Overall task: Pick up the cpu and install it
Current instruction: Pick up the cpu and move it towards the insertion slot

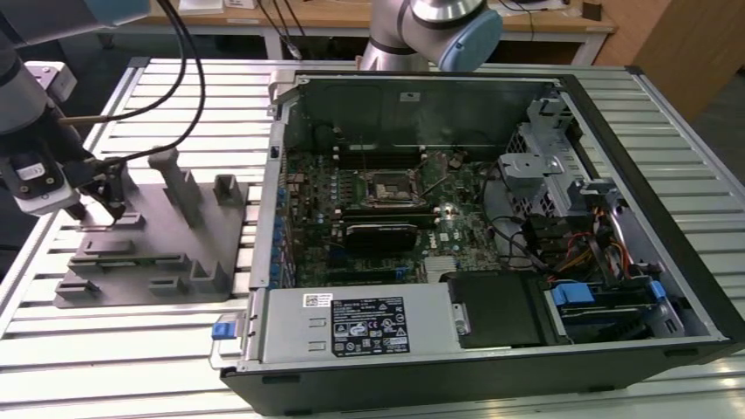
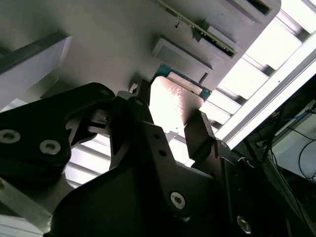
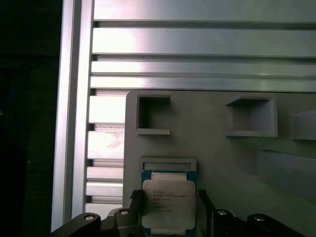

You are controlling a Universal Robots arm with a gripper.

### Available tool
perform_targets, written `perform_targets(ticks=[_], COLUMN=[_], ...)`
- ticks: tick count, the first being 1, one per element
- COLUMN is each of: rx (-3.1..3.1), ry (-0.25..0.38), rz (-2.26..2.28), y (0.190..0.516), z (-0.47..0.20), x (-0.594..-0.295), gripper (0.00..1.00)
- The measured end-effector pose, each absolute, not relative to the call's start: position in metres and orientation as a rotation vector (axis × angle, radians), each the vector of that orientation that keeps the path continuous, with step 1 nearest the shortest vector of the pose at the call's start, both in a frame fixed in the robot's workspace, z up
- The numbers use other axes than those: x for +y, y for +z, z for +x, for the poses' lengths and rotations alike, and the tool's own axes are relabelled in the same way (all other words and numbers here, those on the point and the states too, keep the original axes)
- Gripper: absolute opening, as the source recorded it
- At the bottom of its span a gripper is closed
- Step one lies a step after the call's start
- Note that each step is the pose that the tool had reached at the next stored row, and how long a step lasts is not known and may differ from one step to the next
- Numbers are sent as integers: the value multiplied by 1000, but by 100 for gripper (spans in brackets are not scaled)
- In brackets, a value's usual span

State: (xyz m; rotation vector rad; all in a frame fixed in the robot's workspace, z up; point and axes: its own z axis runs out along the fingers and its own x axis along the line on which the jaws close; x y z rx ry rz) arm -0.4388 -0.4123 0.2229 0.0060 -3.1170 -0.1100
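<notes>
The gripper (image 2: 172,123) is closed to chip width, pinching two opposite edges of the cpu (image 3: 169,200), which is held just above the grey holder block (image 1: 152,253). In the exterior view, this block sits at nine o'clock from the open computer case (image 1: 420,105).

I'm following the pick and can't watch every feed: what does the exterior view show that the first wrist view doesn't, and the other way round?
Exterior view: the open computer case with its black socket frame on the board, standing to the exterior view's right of the grey holder block.
First wrist view: the cpu, silver top up, held just above the holder block, with the gripper straddling it.
Shared: the holder block, the gripper down at it, and the slatted table.
</notes>
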Motion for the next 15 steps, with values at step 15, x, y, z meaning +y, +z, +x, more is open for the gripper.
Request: perform_targets(ticks=[15], rx=[-3117], ry=[-110], rz=[6], y=[200], z=[-439], x=[-412], gripper=[53])
